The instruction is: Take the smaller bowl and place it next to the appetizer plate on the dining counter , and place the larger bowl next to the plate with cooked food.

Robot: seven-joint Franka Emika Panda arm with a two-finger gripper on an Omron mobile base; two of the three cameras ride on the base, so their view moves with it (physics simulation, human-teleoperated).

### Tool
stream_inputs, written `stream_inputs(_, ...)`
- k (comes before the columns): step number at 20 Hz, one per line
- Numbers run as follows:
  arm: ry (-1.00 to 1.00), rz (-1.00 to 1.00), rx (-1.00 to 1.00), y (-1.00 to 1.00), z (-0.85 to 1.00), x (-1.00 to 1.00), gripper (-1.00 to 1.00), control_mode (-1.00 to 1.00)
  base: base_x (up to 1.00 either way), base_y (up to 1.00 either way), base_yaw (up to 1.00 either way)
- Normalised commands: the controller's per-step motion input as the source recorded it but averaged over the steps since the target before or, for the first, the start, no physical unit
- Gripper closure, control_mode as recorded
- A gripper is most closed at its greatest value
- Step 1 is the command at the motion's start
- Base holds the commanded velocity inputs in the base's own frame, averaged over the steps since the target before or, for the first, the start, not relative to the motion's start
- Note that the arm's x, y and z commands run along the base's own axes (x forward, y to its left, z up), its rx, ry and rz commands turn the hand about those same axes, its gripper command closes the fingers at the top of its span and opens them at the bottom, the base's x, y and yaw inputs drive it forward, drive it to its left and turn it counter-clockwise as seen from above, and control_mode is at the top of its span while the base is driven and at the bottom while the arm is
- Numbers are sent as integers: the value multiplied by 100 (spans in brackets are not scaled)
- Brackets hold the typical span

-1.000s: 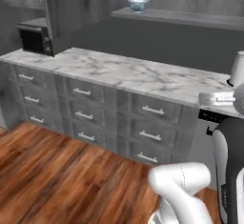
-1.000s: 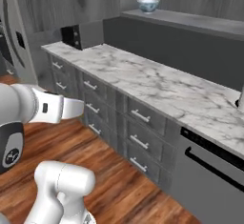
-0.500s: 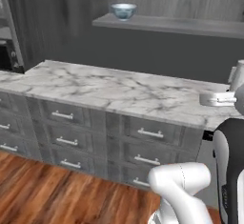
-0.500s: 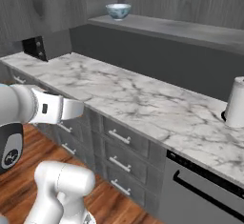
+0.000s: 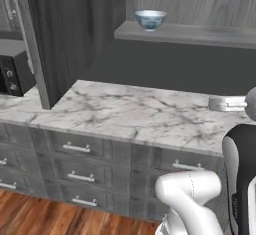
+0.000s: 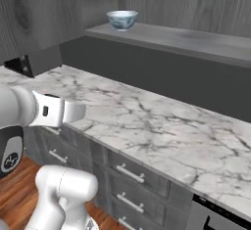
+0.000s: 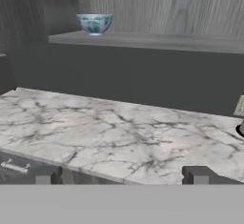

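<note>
gripper (image 7: 120,174): jaws wide open, nothing in them | I see the smaller bowl (image 7: 94,24) up on the shelf (image 7: 157,41) | marble counter (image 7: 105,132) below

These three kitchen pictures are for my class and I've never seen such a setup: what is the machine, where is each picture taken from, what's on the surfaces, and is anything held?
The machine is a white robot arm on a base that can drive, in a computer-drawn kitchen. Two pictures come from cameras on the base, behind the arm to its left and right. The third looks out from the hand, and the two dark stubs at its bottom are the fingertips of the gripper. The jaws are wide apart and hold nothing. Ahead is a marble counter over grey drawers. On the shelf above stands the smaller bowl, white with a blue pattern. A black appliance sits at the left.
</note>
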Motion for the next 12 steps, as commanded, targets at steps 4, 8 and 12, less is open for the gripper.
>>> stream_inputs(4, 0, 0, 0, 0, 0, 0, -100, 100, 18, 10, -19)
stream_inputs(8, 0, 0, 0, 0, 0, 0, -100, 100, 4, 0, -21)
stream_inputs(12, 0, 0, 0, 0, 0, 0, -100, 100, 64, 10, -15)
